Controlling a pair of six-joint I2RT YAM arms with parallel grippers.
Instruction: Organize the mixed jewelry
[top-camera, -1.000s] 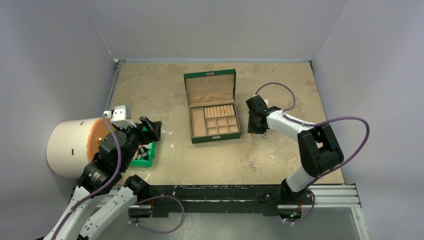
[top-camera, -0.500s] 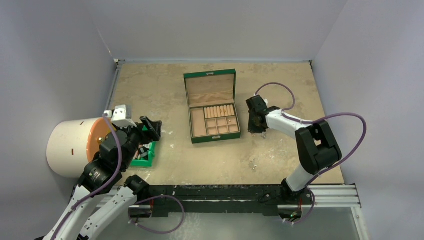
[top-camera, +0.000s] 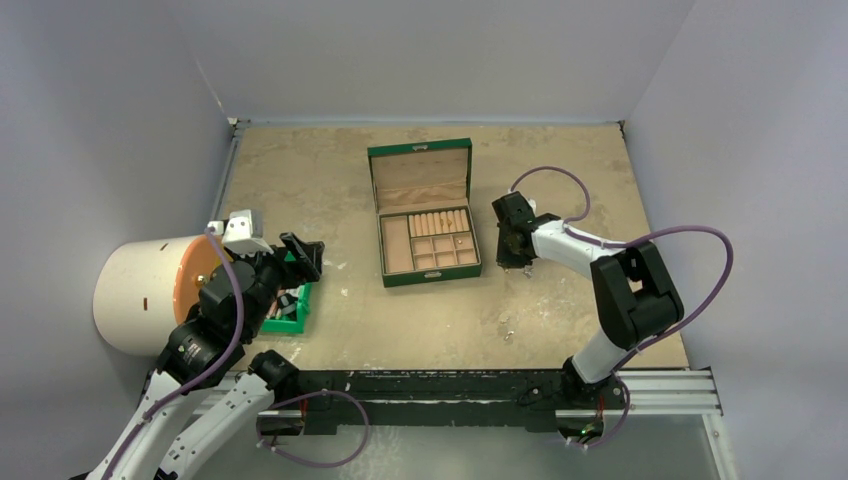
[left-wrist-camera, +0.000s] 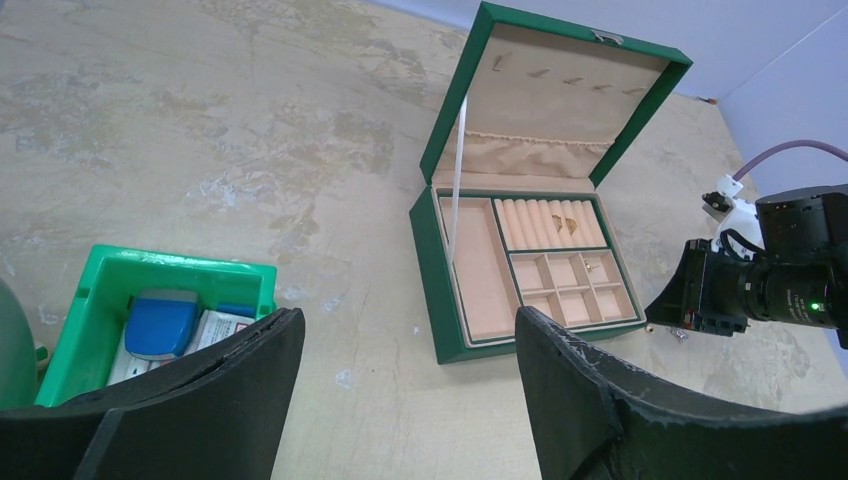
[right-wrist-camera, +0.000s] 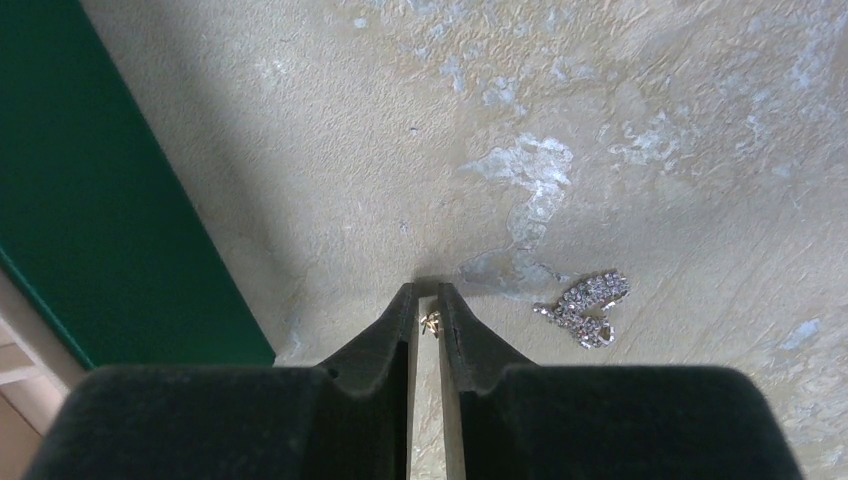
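The green jewelry box (top-camera: 381, 247) stands open in the middle of the table; it also shows in the left wrist view (left-wrist-camera: 425, 240). My right gripper (top-camera: 512, 260) is down on the table just right of the box. In the right wrist view its jaws (right-wrist-camera: 427, 300) are nearly together on a tiny gold piece (right-wrist-camera: 432, 322). A short sparkly silver chain (right-wrist-camera: 585, 308) lies just right of the fingers. More small jewelry (top-camera: 507, 328) lies nearer the front edge. A gold piece (left-wrist-camera: 566, 226) sits on the box's rolls, another (left-wrist-camera: 590, 266) in a compartment. My left gripper (left-wrist-camera: 400, 330) is open and empty.
A small green plastic bin (top-camera: 296, 322) with dark and blue items sits under my left gripper (top-camera: 300, 255); it also shows in the left wrist view (left-wrist-camera: 110, 290). A large white cylinder (top-camera: 140, 295) lies at the left edge. Walls enclose the table on three sides.
My right arm's elbow has shifted slightly left while its gripper stayed at the same spot by the box. The left arm has not moved.
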